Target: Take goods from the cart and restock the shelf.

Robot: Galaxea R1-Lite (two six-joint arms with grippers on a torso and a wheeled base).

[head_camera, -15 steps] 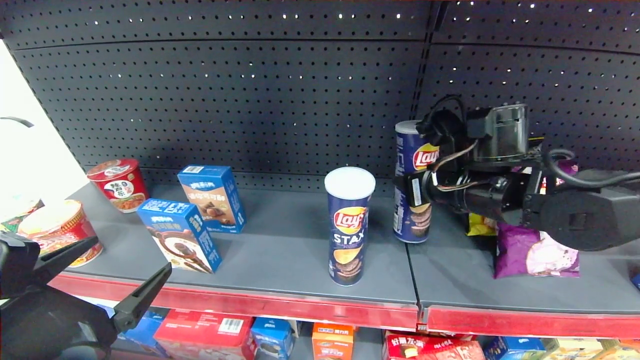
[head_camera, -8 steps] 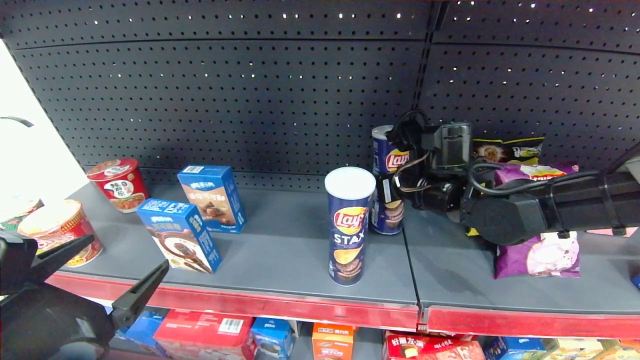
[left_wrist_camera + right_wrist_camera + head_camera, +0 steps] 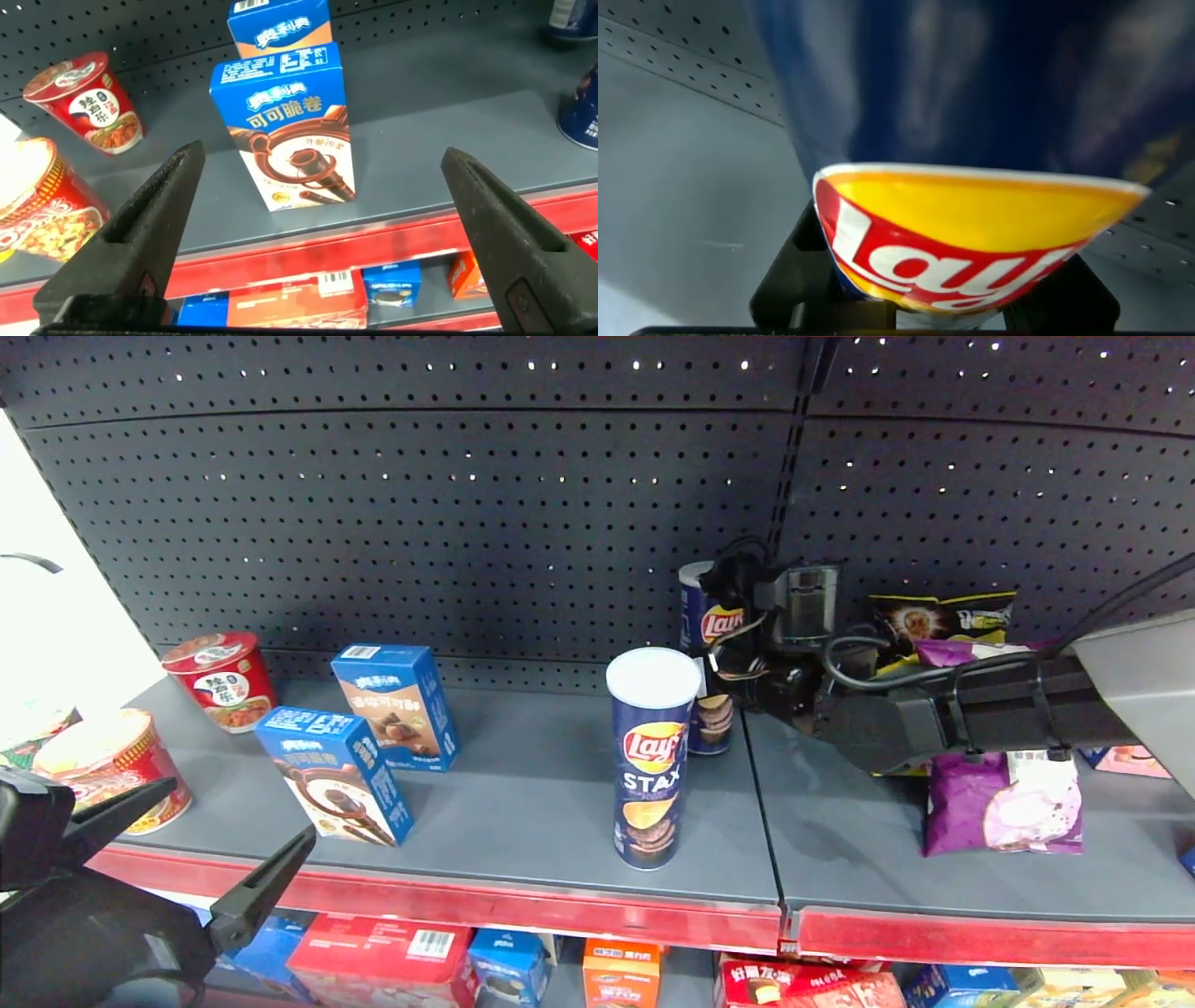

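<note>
Grey shelf (image 3: 523, 803), red front edge, black pegboard (image 3: 467, 523) behind. Right gripper (image 3: 724, 663) clamped around can (image 3: 702, 616), upright near shelf's back edge, mid-width, behind second can (image 3: 651, 756). Left gripper (image 3: 243, 810) wide open, holding nothing, off front-left corner near blue box (image 3: 336, 775).

A shop aisle: a grey metal shelf (image 3: 523, 803) edged with a red price rail (image 3: 523, 907) stands against a dark pegboard back wall (image 3: 467, 523). Packaged snacks are set out along it, among them a chip can (image 3: 651, 756), blue biscuit boxes (image 3: 336, 773), red noodle cups (image 3: 222, 679) and purple crisp bags (image 3: 1004, 803). More boxed goods (image 3: 383, 957) fill the tier below, one bearing a barcode label.
</note>
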